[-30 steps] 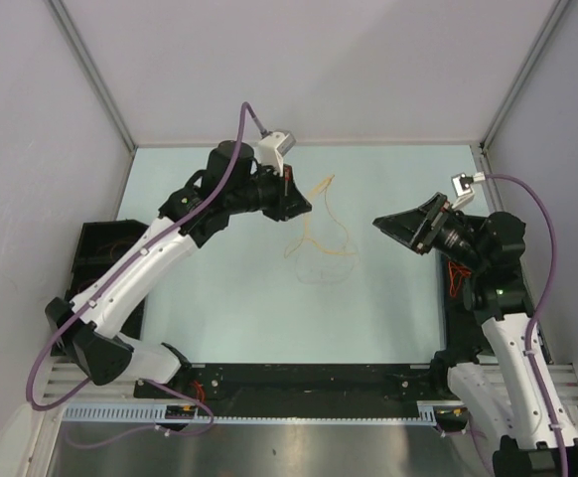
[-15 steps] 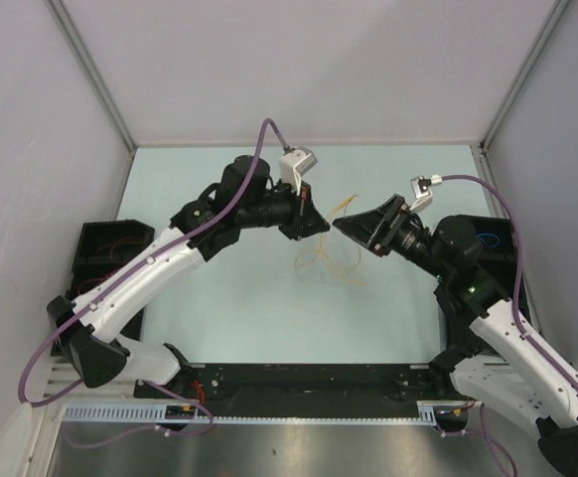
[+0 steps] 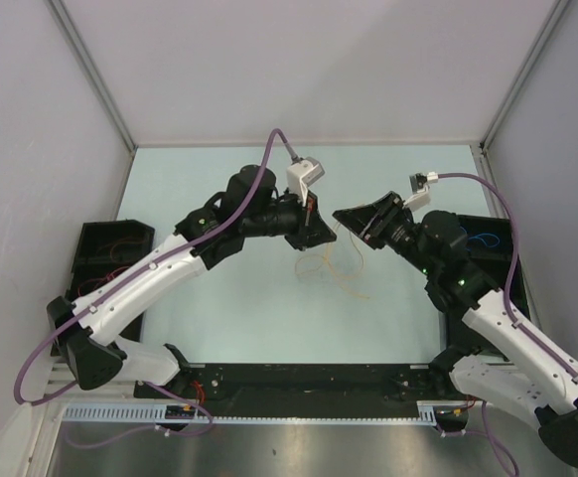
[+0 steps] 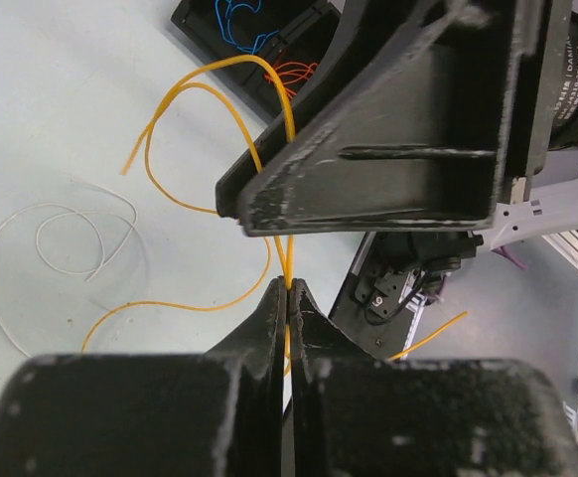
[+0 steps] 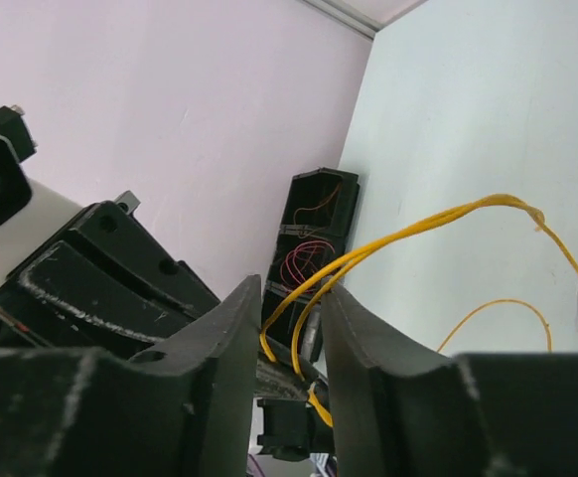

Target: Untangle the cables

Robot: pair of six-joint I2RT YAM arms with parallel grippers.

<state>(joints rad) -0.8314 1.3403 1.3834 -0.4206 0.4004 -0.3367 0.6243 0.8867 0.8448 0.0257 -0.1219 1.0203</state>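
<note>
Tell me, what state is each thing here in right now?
left gripper: shut on the orange cable.
right gripper: open, orange cable strands between its jaws.
orange cable: lifted, loops hanging.
white cable: loose, curled on the table.
left bin: wires inside.
right bin: blue and orange wires inside.

Straight ahead of the left gripper [image 3: 322, 232] there is no room: the right gripper [image 3: 347, 218] stands tip to tip with it, almost touching. The orange cable [image 4: 288, 258] crosses the narrow gap between them. Below both tips, pale cable loops [image 3: 341, 270] clutter the table [image 3: 219, 308]. Beyond the tips the table lies bare up to the back wall [image 3: 309, 70]. A black bin [image 3: 488, 238] sits behind the right gripper.
</note>
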